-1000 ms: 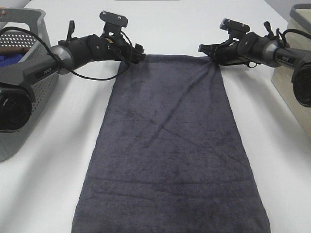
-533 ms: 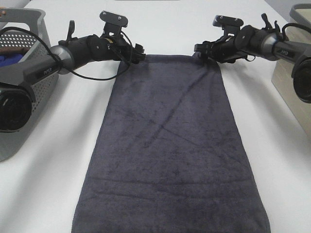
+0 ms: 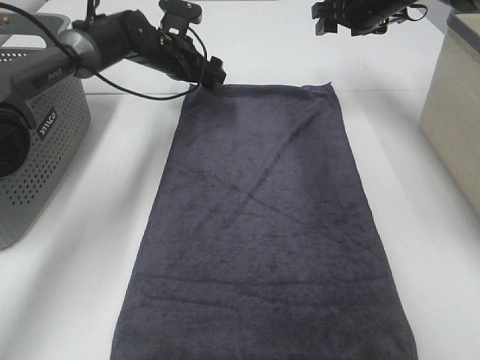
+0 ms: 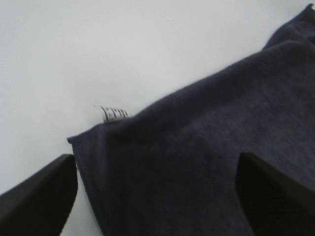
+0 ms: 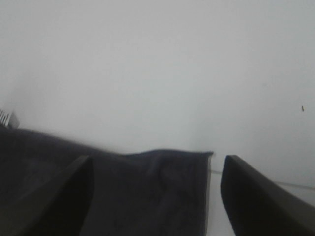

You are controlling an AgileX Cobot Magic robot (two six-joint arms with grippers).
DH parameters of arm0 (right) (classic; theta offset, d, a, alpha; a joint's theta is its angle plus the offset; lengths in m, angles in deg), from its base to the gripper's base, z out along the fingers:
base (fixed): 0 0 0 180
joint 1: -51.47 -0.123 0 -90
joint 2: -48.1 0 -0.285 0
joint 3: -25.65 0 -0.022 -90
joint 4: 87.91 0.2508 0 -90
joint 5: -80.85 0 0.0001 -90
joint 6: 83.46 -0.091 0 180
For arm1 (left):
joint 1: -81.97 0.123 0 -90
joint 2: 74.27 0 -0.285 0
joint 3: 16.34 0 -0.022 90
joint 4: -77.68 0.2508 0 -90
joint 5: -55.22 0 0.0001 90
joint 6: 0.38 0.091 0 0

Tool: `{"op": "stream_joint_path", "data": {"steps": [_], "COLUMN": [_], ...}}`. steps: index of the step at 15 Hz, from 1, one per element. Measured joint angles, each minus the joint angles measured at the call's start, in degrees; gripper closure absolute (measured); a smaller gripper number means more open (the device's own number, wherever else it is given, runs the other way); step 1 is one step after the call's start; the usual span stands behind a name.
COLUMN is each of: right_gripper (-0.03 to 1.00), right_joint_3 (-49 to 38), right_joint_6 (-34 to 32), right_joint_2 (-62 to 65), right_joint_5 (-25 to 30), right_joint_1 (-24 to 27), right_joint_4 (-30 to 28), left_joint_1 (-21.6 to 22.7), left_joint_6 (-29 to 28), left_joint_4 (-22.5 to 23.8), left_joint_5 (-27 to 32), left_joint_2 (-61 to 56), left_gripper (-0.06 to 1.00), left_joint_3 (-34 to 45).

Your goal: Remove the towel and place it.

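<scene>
Both grippers stood with fingers spread and held nothing: the left gripper hung just over the towel's far left corner, the right gripper well above and beyond the far right corner. Bare white table lay open on both sides of the towel, bounded by a grey perforated basket on the left and a beige bin on the right. A second earlier only the right gripper pinched the far hem; since then it had let go and both had risen, the right farther.

Towel flat on table; basket left, box right.
</scene>
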Motion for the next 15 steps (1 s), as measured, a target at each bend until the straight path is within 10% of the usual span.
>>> {"op": "stream_joint_path", "data": {"steps": [8, 15], "right_gripper": [0.2, 0.21], "right_joint_3": [0.0, -2.2], "right_joint_6": [-3.2, -9.6], "right_joint_2": [17.5, 29.0], "right_joint_5": [29.4, 33.9], "right_joint_1": [0.0, 3.6], "right_joint_4": [-3.8, -8.8], "left_joint_1": [1.2, 12.1], "left_joint_6": [-27.7, -29.8], "left_joint_4": [21.0, 18.3], "left_joint_5": [33.8, 39.4], "left_joint_2": [-16.6, -25.6], "left_gripper": [0.12, 0.12], "left_joint_3": [0.0, 0.1]}}
